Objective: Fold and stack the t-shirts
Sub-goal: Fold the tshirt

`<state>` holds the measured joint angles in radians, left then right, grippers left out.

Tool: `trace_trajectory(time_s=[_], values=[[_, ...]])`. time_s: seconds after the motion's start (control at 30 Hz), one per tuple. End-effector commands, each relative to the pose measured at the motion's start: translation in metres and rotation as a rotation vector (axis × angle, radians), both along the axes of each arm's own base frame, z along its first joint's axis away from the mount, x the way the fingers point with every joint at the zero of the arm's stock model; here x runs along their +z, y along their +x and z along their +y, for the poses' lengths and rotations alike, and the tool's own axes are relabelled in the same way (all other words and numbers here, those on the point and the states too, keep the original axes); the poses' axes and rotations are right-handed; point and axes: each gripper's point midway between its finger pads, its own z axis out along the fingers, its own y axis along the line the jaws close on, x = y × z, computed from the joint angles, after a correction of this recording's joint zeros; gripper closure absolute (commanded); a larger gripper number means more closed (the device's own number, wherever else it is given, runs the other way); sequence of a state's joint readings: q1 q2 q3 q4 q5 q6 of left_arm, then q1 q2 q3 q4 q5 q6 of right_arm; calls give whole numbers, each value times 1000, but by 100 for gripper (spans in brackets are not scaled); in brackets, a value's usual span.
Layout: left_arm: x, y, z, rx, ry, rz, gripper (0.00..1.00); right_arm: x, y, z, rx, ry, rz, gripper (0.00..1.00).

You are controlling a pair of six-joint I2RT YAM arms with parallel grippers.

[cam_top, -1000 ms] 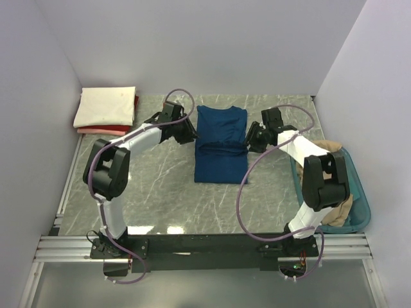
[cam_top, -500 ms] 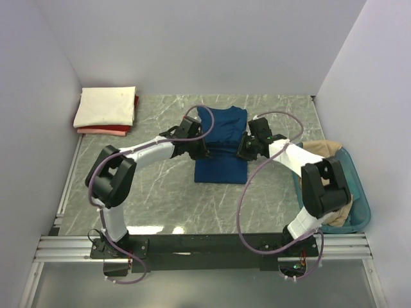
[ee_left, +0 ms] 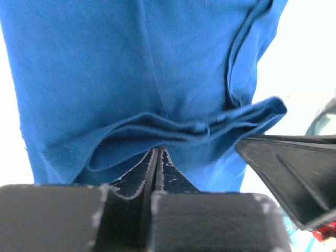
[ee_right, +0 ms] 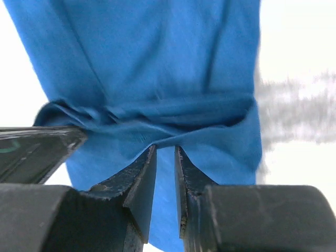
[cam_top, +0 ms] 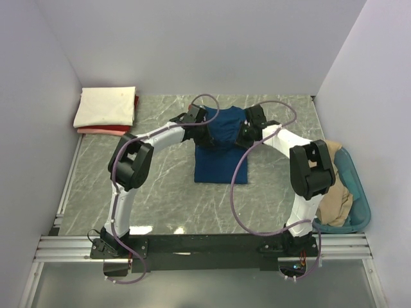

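Marble table (cam_top: 160, 186) bears blue tee (cam_top: 221, 168); teal tub (cam_top: 361, 201) holds tan tee (cam_top: 334, 196)

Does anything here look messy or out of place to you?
Mostly the tan crumpled cloth: it hangs over the rim of the teal plastic tub on the right, half spilling out. The dark blue t-shirt looks bunched, but the left claw and right claw are pinching it, likely mid-fold.
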<state>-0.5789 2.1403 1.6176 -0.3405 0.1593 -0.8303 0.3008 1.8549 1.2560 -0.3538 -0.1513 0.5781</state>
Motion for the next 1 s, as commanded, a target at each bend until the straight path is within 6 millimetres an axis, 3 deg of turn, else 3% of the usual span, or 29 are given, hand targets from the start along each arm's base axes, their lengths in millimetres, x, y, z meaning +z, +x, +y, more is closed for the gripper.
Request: trace_trajectory(time_s=[0.0, 0.2, 0.23, 0.37, 0.4, 0.43, 0.67, 0.83, 0.97], values=[[16, 27, 9, 16, 2, -43, 93, 20, 27, 1, -4, 10, -51, 73], [65, 51, 24, 32, -69, -152, 65, 8, 41, 2, -4, 14, -20, 74], [78, 51, 25, 32, -77, -180, 65, 7, 43, 2, -5, 14, -22, 74], [88, 41, 28, 29, -97, -192, 65, 8, 46, -3, -16, 4, -25, 74], [77, 34, 30, 26, -94, -169, 66, 12, 47, -5, -22, 2, -37, 74], [87, 31, 27, 20, -123, -195, 67, 16, 48, -8, -27, -1, -46, 74], [72, 2, 14, -44, -111, -176, 82, 51, 52, -19, -68, -26, -124, 74], [50, 0, 3, -72, -87, -138, 92, 67, 36, -13, -53, 27, -159, 73], [34, 7, 0, -77, -58, -117, 96, 66, 15, -2, -21, 45, -159, 73]])
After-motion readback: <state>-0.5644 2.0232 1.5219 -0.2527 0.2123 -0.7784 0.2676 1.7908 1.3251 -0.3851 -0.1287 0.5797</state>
